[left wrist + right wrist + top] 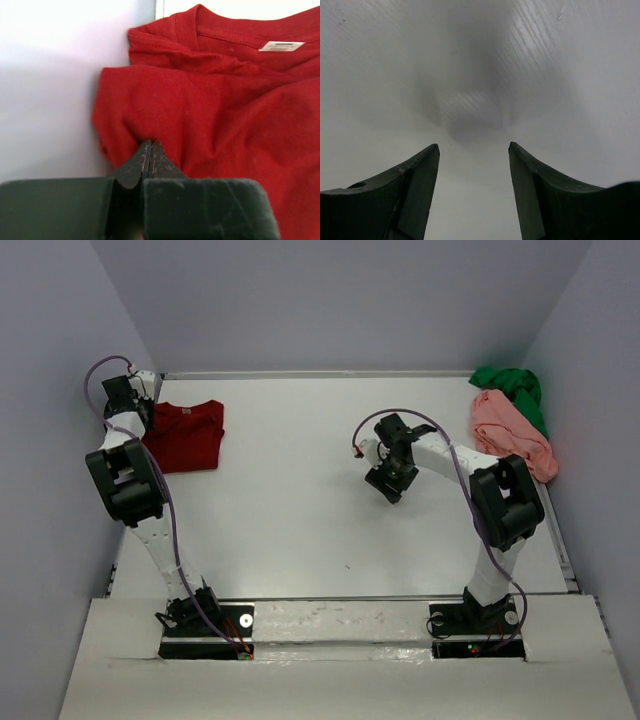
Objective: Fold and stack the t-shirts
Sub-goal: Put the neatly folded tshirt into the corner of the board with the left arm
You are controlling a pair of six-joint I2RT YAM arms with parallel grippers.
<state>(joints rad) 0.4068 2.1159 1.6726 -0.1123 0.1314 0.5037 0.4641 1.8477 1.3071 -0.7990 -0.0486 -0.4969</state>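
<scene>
The dark red t-shirt (186, 436) lies folded at the table's far left, beside the wall. In the left wrist view its collar and white label face up, and the cloth (215, 115) puckers toward my left gripper (150, 146), which is shut on the shirt's near left edge. From above, the left gripper (140, 402) sits at the shirt's far left corner. My right gripper (390, 483) hovers over the bare middle of the table, open with nothing between its fingers (474, 148). The salmon pink t-shirt (512, 432) and the bright green t-shirt (516, 388) lie crumpled together at the far right.
Grey walls close in the table on the left, back and right. The white table top (300, 510) stretches between the two arms. The green shirt lies partly under the pink one, against the right wall.
</scene>
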